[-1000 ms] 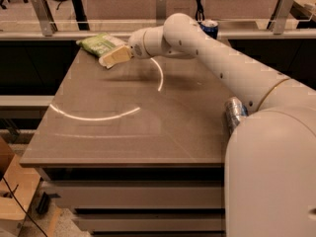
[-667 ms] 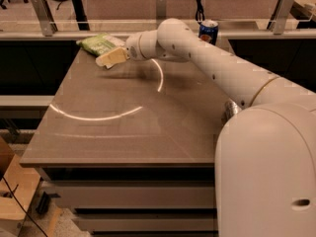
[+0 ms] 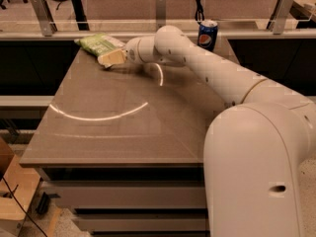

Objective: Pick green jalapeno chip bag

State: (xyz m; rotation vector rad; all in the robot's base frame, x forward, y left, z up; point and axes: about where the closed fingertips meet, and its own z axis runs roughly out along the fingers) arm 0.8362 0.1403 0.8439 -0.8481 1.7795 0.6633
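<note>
since the earlier frames the arm (image 3: 212, 73) has swung its elbow slightly left, and the robot's body fills more of the right foreground. the pepsi can (image 3: 207, 34), which the arm partly hid before, now stands fully exposed. the gripper (image 3: 111, 59) has hardly shifted.

position: the gripper sits low over the far left corner of the table (image 3: 123, 132), at the near right end of the green jalapeno chip bag (image 3: 98, 43), and overlaps that end in this view. whether it is apart, together or clamped on the bag cannot be told.

task item: the bag lies flat on the far left corner, close to the table's back edge. it appears to rest on the surface, not yet lifted.

reasoning on placement: the arm is stretched long and low across the table, judged to be because the bag lies at the corner farthest from the base. the approach comes from the bag's end, judged suitable because a flat, pillow-shaped bag offers a thin crinkly edge there.

other items: the can stands upright at the far edge, well apart from the bag and behind the arm's line, so it looks clear of contact.

assessment: the grasp stage is in hand and the lift is outstanding. risk noted: the bag is light and lies near the edge, so a sideways push could slide it off.
</note>
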